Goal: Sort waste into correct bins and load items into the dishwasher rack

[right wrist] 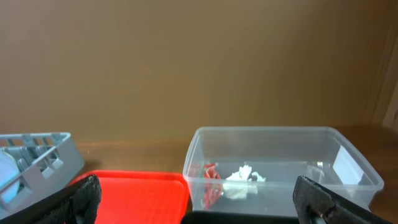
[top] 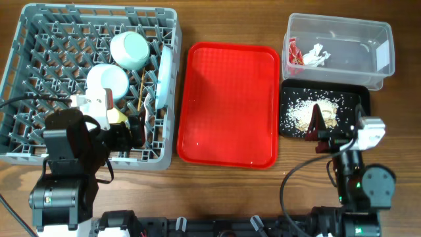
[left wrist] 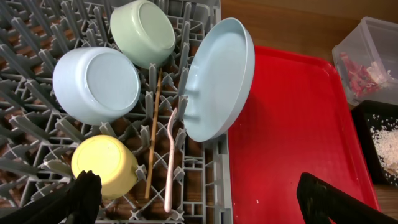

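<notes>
The grey dishwasher rack [top: 39, 39] holds an upturned pale green bowl [left wrist: 143, 31], a pale blue bowl [left wrist: 96, 84], a yellow cup [left wrist: 104, 163], a pale plate [left wrist: 217, 78] standing on edge, a wooden chopstick [left wrist: 153, 130] and a white fork [left wrist: 170, 155]. My left gripper [left wrist: 205, 199] hangs open over the rack's near right corner [top: 131, 128], holding nothing. The clear tub [right wrist: 280, 140] contains the red-and-white wrapper [right wrist: 210, 177] and the tissue [right wrist: 244, 177]. Rice scraps [top: 302, 112] lie in the black tray [top: 355, 99]. My right gripper [right wrist: 199, 202] is open and empty above that tray's near edge [top: 337, 131].
A red serving tray [top: 230, 105] lies bare between the rack and the two bins. Both arm bases stand at the table's near edge, with a cable looping by the right one. Wooden tabletop shows around everything.
</notes>
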